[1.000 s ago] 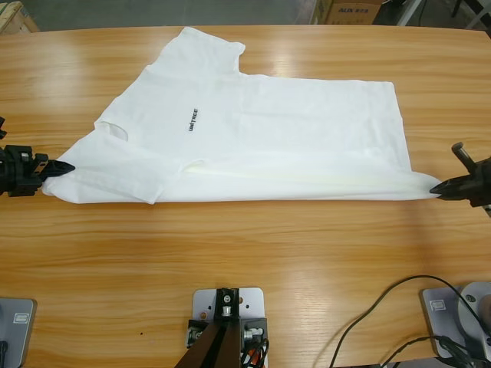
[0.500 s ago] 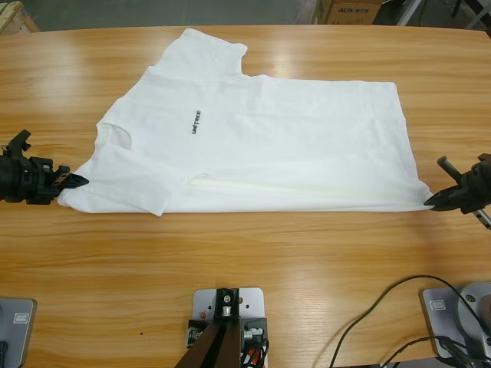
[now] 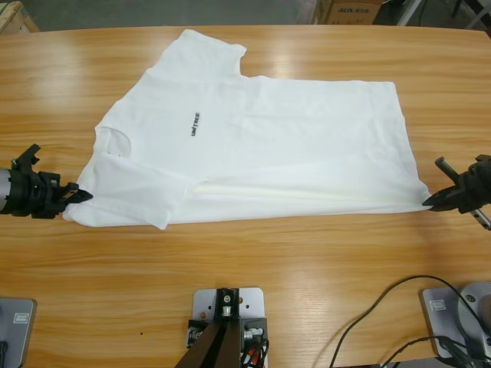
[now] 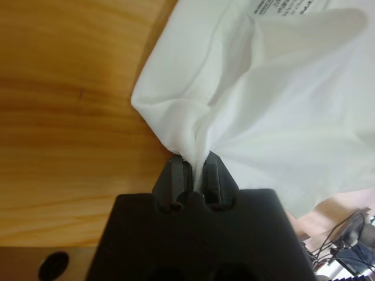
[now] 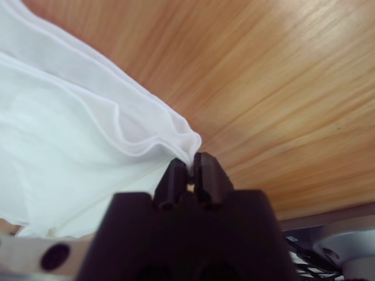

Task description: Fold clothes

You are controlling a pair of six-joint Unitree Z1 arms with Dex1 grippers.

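The clothes are one white T-shirt point(image 3: 253, 146), spread across the wooden table with its front edge doubled into a long fold and small dark text on the chest. At the table's left edge my left gripper point(image 3: 77, 195) is shut on the shirt's near left corner; the left wrist view shows a bunch of white cloth point(image 4: 193, 146) pinched between the jaws of that gripper point(image 4: 195, 170). Over at the right edge, my right gripper point(image 3: 428, 203) is shut on the shirt's bottom hem corner, and the hem point(image 5: 176, 137) sits caught at the tips of the same gripper point(image 5: 190, 167).
Cardboard boxes point(image 3: 349, 11) stand beyond the table's far edge. Black cables point(image 3: 383, 310) trail over the near right part of the table point(image 3: 245, 261).
The left gripper has drawn the shirt's front edge toward the near side of the table. The left gripper has moved nearer and slightly right, so the fold sits lower.
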